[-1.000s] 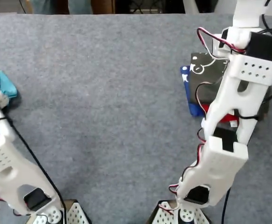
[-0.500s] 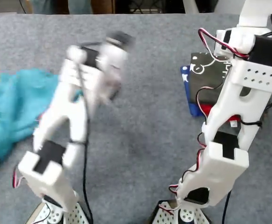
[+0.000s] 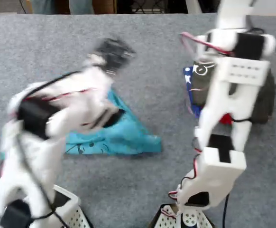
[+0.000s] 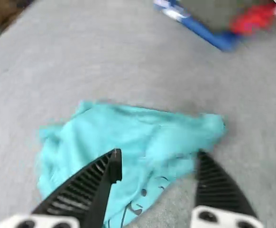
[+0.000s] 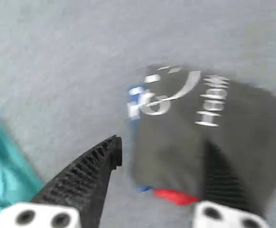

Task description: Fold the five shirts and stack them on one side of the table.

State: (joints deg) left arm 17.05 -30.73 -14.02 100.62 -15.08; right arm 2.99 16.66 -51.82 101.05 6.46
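A teal shirt (image 3: 121, 137) lies crumpled on the grey table, left of the middle. My left arm (image 3: 76, 104) bends over it. In the left wrist view my left gripper (image 4: 157, 164) is open high above the teal shirt (image 4: 133, 142), holding nothing. At the right of the table sits a stack of folded shirts (image 3: 197, 90), black on top of blue and red. My right arm (image 3: 237, 71) stands over that stack. My right gripper (image 5: 164, 152) is open above the black shirt (image 5: 209, 118), which bears white print, and it grips nothing.
The table is covered in grey felt (image 3: 57, 52). Both arm bases (image 3: 176, 221) stand at the near edge. Chair legs and furniture show beyond the far edge. An edge of the teal shirt (image 5: 0, 171) shows in the right wrist view.
My left arm swung from the table's left edge toward the middle, bringing the teal shirt along; the shirt now lies loose under the open gripper. My right arm shifted slightly left over the stack.
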